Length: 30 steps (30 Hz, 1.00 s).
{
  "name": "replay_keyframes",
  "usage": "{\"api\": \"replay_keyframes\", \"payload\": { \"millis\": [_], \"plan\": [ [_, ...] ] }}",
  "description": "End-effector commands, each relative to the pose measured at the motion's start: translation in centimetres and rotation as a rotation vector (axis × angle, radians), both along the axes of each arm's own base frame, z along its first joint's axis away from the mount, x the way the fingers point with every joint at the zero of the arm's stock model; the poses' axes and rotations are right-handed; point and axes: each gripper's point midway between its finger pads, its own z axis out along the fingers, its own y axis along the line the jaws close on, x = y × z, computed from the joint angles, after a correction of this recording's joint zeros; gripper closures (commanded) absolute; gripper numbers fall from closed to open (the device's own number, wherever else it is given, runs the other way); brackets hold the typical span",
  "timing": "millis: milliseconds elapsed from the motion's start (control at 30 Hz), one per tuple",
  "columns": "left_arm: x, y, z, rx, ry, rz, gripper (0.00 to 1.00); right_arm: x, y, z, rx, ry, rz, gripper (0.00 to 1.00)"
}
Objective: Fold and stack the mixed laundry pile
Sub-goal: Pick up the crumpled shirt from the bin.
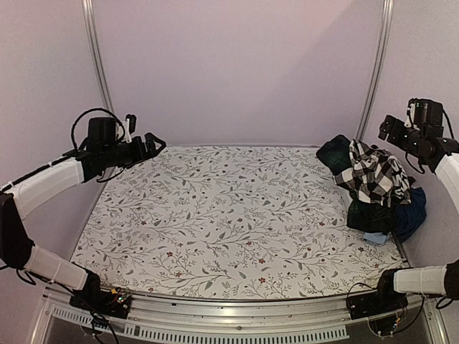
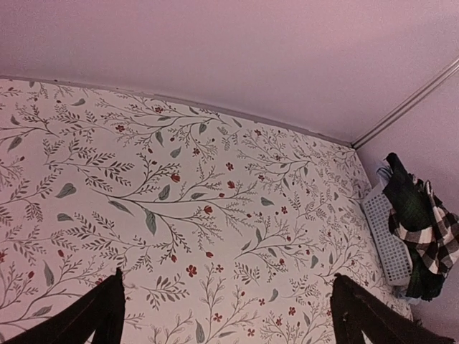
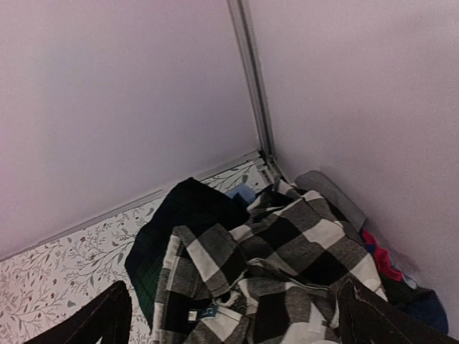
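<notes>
One laundry pile (image 1: pixel 378 197), checked shirt (image 1: pixel 371 174) covering others

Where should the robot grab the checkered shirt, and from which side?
Probably the bunched top fold of the shirt, pinched from above by the open right gripper. It lies crumpled on top of the pile, against the right wall, so the top is its freest side.

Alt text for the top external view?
Unfolded laundry pile, a black-and-white checked shirt topping a dark green garment and a navy garment, heaped at the right edge of a floral table covering. Both arms are raised at the sides, left gripper and right gripper open and empty.
</notes>
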Motion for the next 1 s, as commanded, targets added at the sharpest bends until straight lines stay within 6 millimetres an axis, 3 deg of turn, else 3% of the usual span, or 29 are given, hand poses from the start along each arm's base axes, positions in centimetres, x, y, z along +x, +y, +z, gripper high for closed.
{"api": "replay_keyframes", "payload": {
  "millis": [0,200,300,367,467,567,667,833,967],
  "plan": [
    [0.5,-1.3,1.4,-0.006,-0.046,-0.015,0.00,-4.8,-6.1,-4.2,-0.056,0.163,-0.269,0.01],
    [0.7,-1.8,1.1,0.001,-0.038,-0.021,0.00,-5.0,-4.8,-10.6,0.047,0.296,-0.193,0.01],
    [0.6,-1.6,0.8,0.004,-0.028,-0.003,0.00,-5.2,-4.8,-12.9,0.055,0.352,-0.200,0.01],
    [0.5,-1.4,0.7,0.004,-0.027,0.005,0.00,-5.1,-4.8,-12.8,0.058,0.341,-0.202,0.15],
    [0.6,-1.3,0.7,0.000,-0.024,0.015,0.00,-4.4,-4.7,-10.6,0.064,0.269,-0.193,0.49],
    [0.8,-1.5,0.9,-0.010,-0.025,0.014,0.00,-3.5,-4.7,-7.4,0.049,0.196,-0.181,0.98],
    [0.8,-1.5,1.1,-0.011,-0.027,0.013,0.00,-2.2,-4.6,-4.3,0.027,0.139,-0.149,1.00],
    [1.0,-1.2,1.4,-0.005,-0.034,0.030,0.00,-1.0,-3.4,2.8,0.026,-0.009,-0.064,1.00],
    [1.2,-1.4,1.4,-0.011,-0.033,0.025,0.00,-0.2,-2.9,6.4,0.019,-0.082,-0.023,1.00]
  ]
}}
